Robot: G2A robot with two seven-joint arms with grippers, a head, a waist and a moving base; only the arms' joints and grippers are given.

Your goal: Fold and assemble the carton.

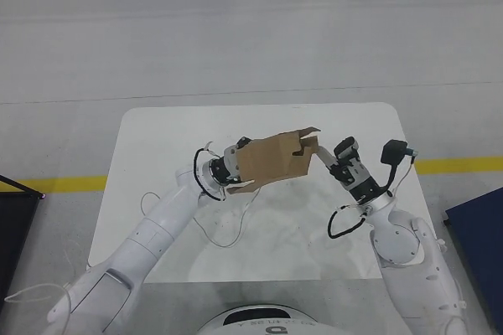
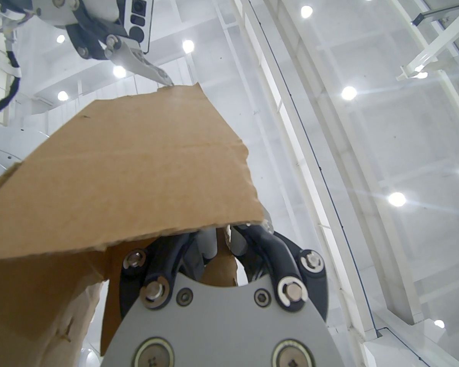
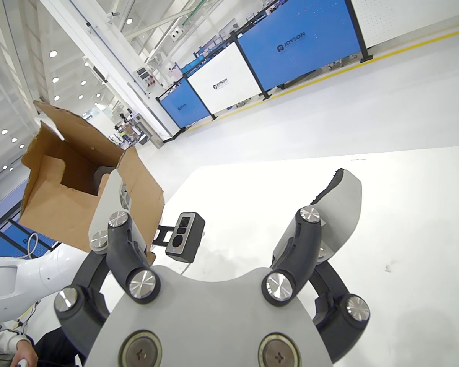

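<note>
A brown cardboard carton (image 1: pixel 272 157) hangs above the middle of the white table (image 1: pixel 151 167), partly formed, with an open end and loose flaps. My left gripper (image 1: pixel 233 167) is at its left end, shut on a cardboard panel (image 2: pixel 218 246). The carton's broad side (image 2: pixel 137 169) hides most of that gripper's fingers. My right gripper (image 1: pixel 321 156) is at the carton's right end and stands wide open (image 3: pixel 225 185). One of its fingers (image 3: pixel 107 196) lies against a flap at the carton's open mouth (image 3: pixel 80 177); the other finger (image 3: pixel 340 189) is free over the table.
Thin cables (image 1: pixel 226 226) trail on the table under the left arm. A dark frame (image 1: pixel 0 201) stands off the table's left side and a blue panel (image 1: pixel 486 226) off its right. Bare table surface (image 3: pixel 290 177) lies under and beyond the carton.
</note>
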